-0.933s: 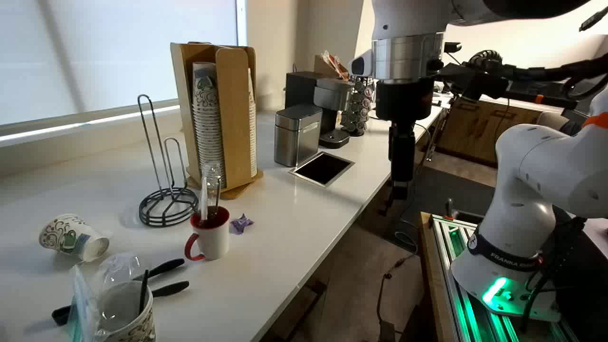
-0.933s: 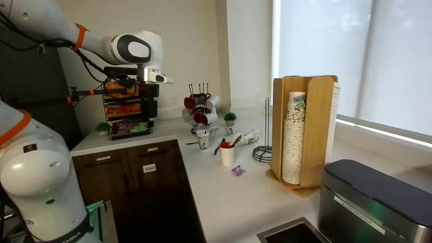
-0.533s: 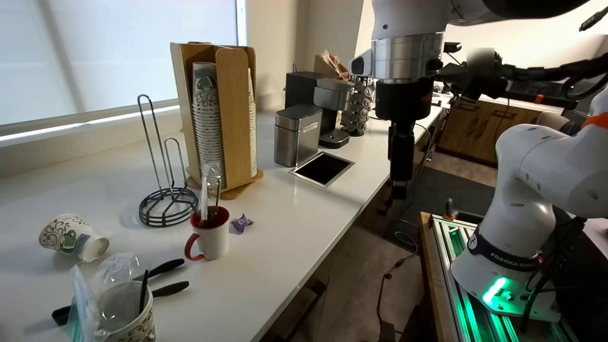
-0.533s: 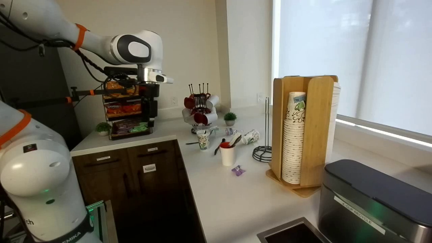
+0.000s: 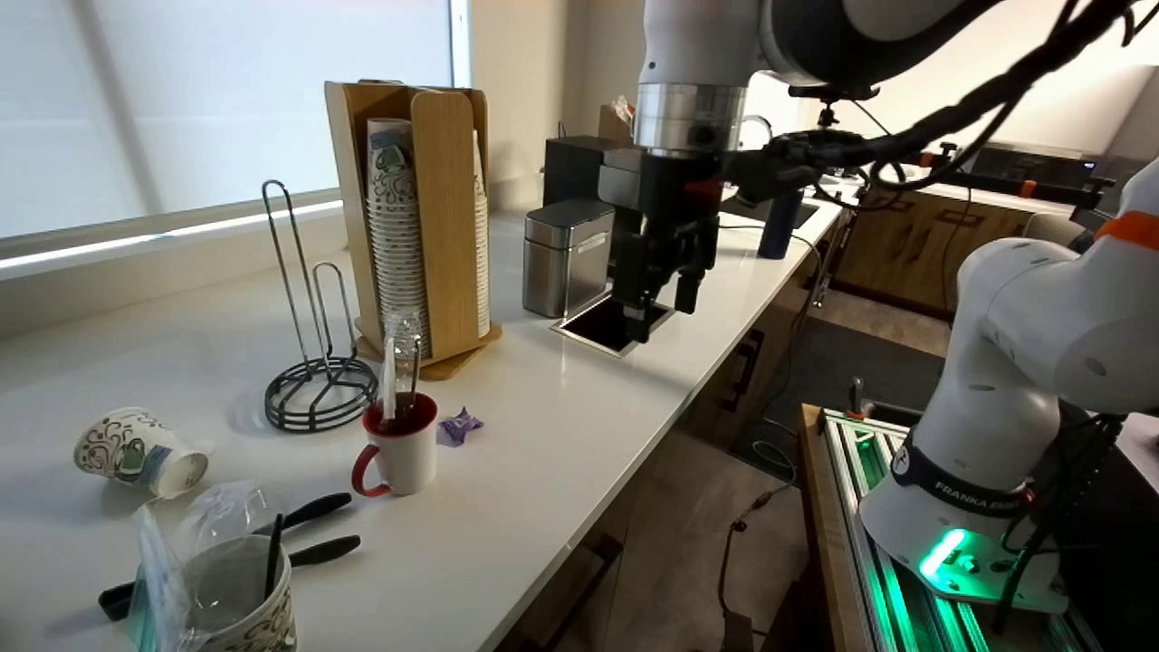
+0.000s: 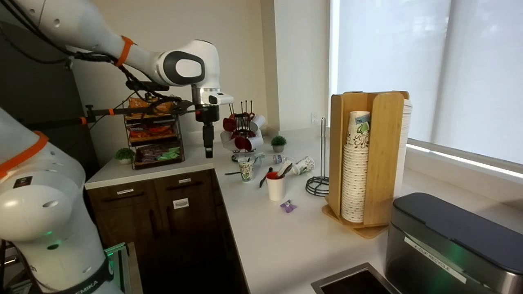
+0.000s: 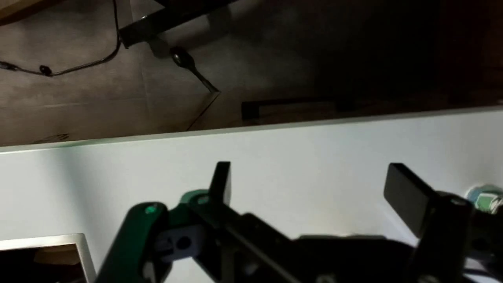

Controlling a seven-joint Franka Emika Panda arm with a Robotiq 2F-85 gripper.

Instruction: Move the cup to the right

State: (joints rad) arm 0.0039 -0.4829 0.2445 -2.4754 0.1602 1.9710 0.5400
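Mug (image 5: 412, 464), white outside with a red inside and a red handle, stands upright on the counter (image 5: 543, 426) in both exterior views, nearer the front edge than the window-side edge. Utensils (image 5: 389, 380) stick out of it, and a purple wrapper (image 5: 461, 426) lies just beside. The gripper (image 7: 309, 177) is wide, its jaws far apart, and hangs over the counter, well apart from the mug; the front edge crosses the wrist view. The bin (image 6: 449, 226) bears a label (image 6: 435, 261) reading "K-CUP RECYCLE"; a framed hole (image 7: 39, 242) lies between it and the front edge. A black band (image 5: 964, 489) on the base of the arm (image 5: 987, 389) reads "FRANKA EMIKA", pieced together from both exterior views. Scrolls and green shapes are printed on the tipped cup (image 5: 136, 453), on the upright cup (image 6: 246, 169) by the inner corner, and on the stack (image 5: 397, 235) in the wooden dispenser (image 5: 444, 226) near the window-side edge. Past that corner, print on the snack bags (image 6: 150, 132) is blurred and the drawer tags (image 6: 180, 203) are too small to read.
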